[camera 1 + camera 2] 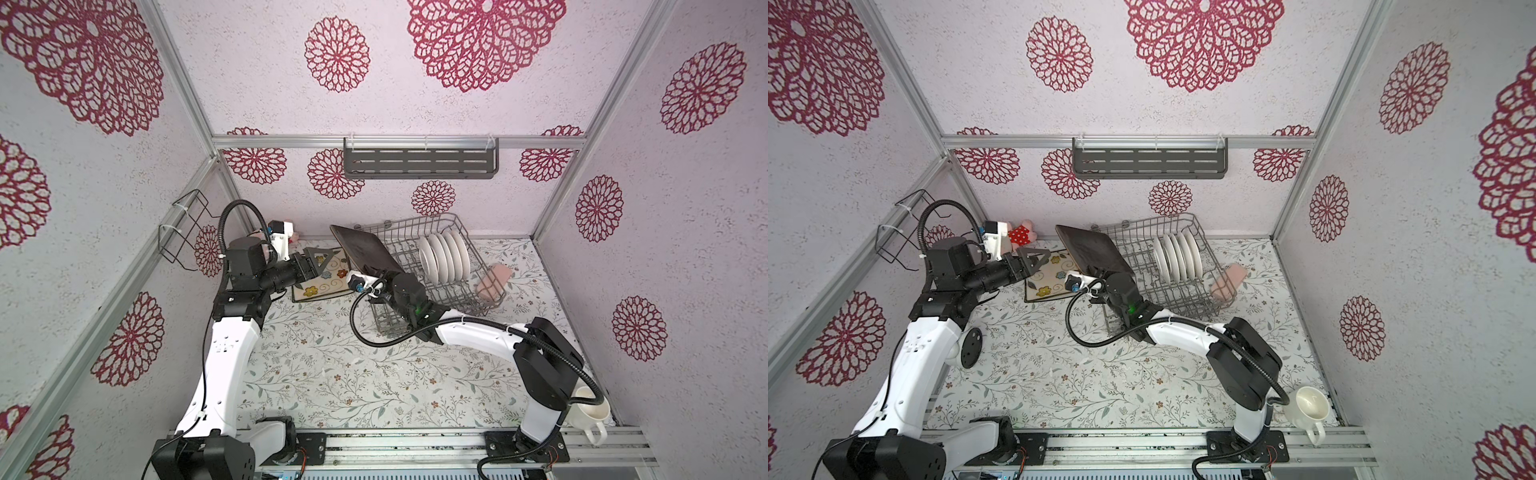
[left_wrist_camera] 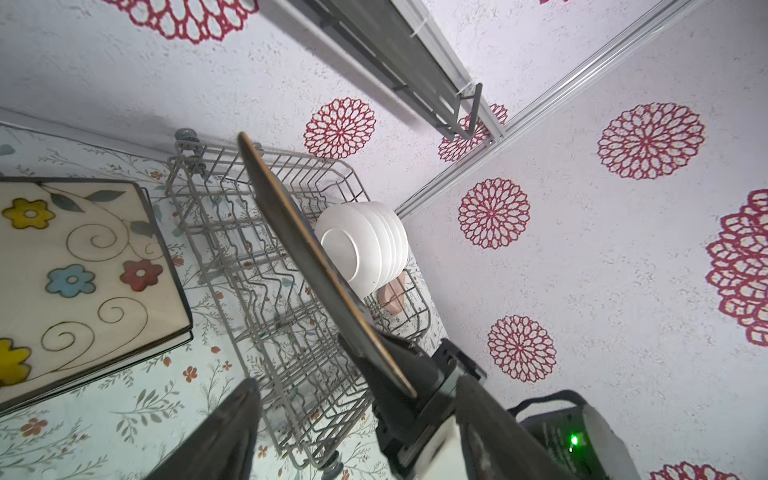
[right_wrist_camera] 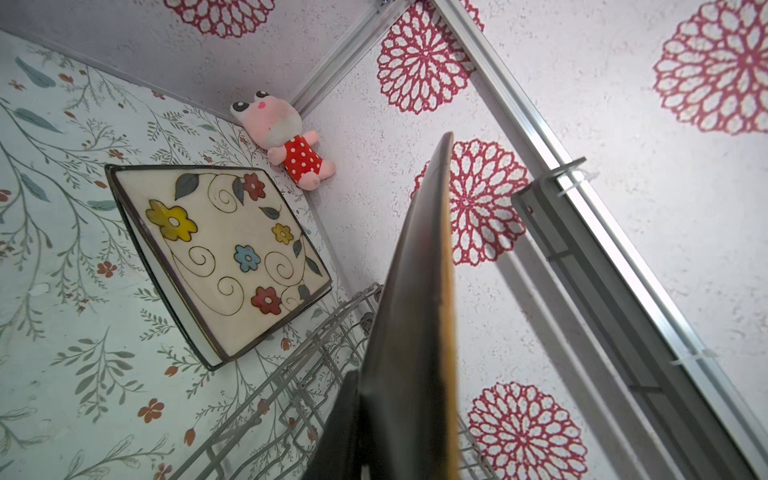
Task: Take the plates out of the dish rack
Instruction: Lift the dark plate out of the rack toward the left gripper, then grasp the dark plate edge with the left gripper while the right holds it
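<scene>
The grey wire dish rack (image 1: 465, 303) (image 1: 1196, 305) (image 2: 232, 232) (image 3: 266, 399) stands at the back of the table. Several small round white plates (image 1: 444, 257) (image 1: 1177, 259) (image 2: 365, 245) stand upright in it. My right gripper (image 1: 376, 274) (image 1: 1100, 272) (image 3: 374, 436) is shut on the lower edge of a dark brown square plate (image 1: 365, 251) (image 1: 1090, 249) (image 2: 291, 249) (image 3: 415, 311), holding it tilted above the rack's left end. A white square plate with painted flowers (image 1: 320, 286) (image 1: 1046, 286) (image 2: 75, 270) (image 3: 224, 257) lies flat left of the rack. My left gripper (image 1: 318, 259) (image 1: 1034, 259) (image 2: 361, 449) hovers open over it, holding nothing.
A pink block (image 1: 494, 280) (image 1: 1227, 282) lies just outside the rack's right end. A white mug (image 1: 588, 409) (image 1: 1308, 405) sits at the front right. A plush toy (image 1: 1021, 235) (image 3: 286, 141) leans in the back-left corner. The grey wall shelf (image 1: 419, 162) and the black wire holder (image 1: 187, 232) hang above.
</scene>
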Controlling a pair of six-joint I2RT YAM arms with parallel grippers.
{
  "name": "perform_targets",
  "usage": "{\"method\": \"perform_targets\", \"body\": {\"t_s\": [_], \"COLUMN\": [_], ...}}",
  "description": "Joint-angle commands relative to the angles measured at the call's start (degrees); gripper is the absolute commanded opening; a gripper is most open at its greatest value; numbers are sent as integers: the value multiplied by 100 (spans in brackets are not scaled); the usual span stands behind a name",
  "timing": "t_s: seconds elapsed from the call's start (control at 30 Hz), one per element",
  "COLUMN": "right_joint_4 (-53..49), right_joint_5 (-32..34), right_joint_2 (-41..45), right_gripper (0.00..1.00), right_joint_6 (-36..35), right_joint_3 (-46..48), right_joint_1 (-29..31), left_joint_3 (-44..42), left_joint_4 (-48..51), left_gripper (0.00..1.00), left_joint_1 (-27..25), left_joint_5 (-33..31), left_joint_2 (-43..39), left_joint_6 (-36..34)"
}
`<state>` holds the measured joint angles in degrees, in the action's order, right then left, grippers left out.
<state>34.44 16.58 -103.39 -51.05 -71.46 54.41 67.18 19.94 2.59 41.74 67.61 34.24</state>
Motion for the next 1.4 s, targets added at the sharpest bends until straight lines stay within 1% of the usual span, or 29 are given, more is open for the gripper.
{"method": "perform_targets", "body": {"t_s": [0.0,0.03,0.1,0.17,0.23,0.3,0.37,0.6,0.8,0.83,0.87,1.03,1.07,1.1,1.2,1.23,1.3,1.37], "right_joint_4": [1409,1332,1492,1626,1733,1825,1841,1693,1679,1688,1704,1672,1696,1739,1728,1765,1837,1917], "right_joint_5": [856,1041,1516,1863,2092,2147,2198,2527,2614,2614,2610,2615,2562,2539,2463,2412,2310,2242], "right_joint_2": [188,129,-39,-195,-404,-632,-826,-1277,-1306,-1298,-1289,-1169,-1101,-1044,-851,-773,-644,-524], "right_gripper": [0,0,0,0,0,0,0,0,0,0,0,0,0,0,0,0,0,0], "right_joint_6": [-847,-935,-1201,-1528,-1869,-2287,-2557,-2709,-2643,-2639,-2620,-2323,-2266,-2207,-1921,-1843,-1757,-1716], "right_joint_3": [-591,-703,-902,-1069,-1296,-1513,-1722,-2487,-2641,-2631,-2627,-2557,-2474,-2403,-2230,-2142,-1977,-1830], "right_joint_1": [219,296,469,632,783,922,1028,1220,1237,1238,1238,1231,1230,1225,1212,1212,1203,1203], "left_joint_3": [-168,-171,-25,-80,-213,-296,-351,-372,-407,-422,-418,-486,-487,-500,-543,-547,-548,-586], "left_joint_4": [-294,-228,427,579,526,493,493,655,696,675,662,581,568,541,461,428,414,372], "left_gripper": [76,76,76,76,76,75,75,76,74,73,70,47,44,44,46,49,60,68], "left_joint_1": [15,13,13,7,13,5,5,22,40,48,52,119,136,145,154,154,155,165], "left_joint_5": [-76,-135,-495,-726,-729,-603,-527,-615,-605,-605,-605,-557,-553,-525,-428,-395,-377,-377], "left_joint_2": [-59,-72,-111,-214,-313,-351,-399,-450,-357,-359,-371,-406,-403,-410,-420,-422,-424,-451], "left_joint_6": [294,260,-40,-154,-133,-70,-72,-218,-293,-292,-288,-264,-253,-243,-216,-203,-216,-206]}}
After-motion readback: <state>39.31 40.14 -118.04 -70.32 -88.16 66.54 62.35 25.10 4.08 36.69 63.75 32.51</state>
